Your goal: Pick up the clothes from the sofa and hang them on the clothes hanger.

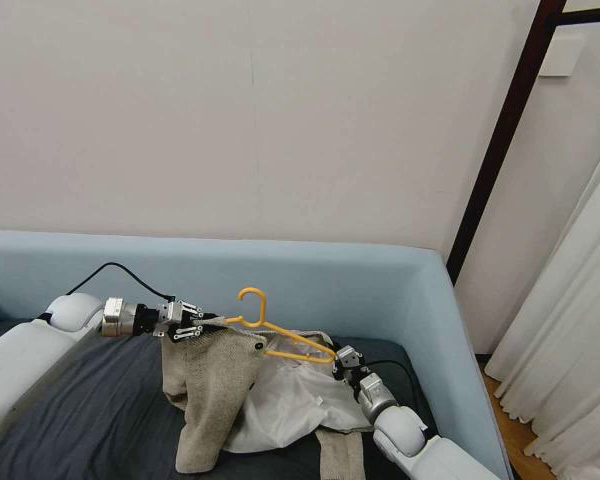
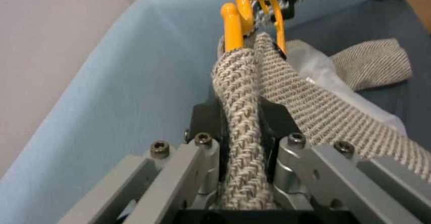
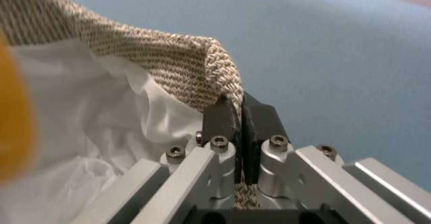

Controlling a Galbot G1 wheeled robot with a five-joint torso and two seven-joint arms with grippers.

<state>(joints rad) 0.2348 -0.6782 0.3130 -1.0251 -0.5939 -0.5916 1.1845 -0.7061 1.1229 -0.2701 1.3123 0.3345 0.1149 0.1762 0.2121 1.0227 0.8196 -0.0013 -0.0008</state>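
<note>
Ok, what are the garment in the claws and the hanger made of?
The garment: coarse knit, beige-and-brown flecked yarn, matte; the looped stitches show plainly in the left claw. The hanger: smooth glossy yellow, likely plastic or coated metal; cannot tell which.

Hanger [image 1: 300, 343] is up over the sofa [image 1: 380, 285] seat, in front of the backrest. Left pincer [image 1: 202, 325] at its left end, right pincer [image 1: 338, 358] at its right, both pinching the knit garment [image 1: 215, 385], which drapes down onto the seat. Its white lining [image 1: 285, 405] lies below the hanger, right of the knit. Wall [image 1: 280, 120] behind, curtain [image 1: 570, 380] far right.
</note>
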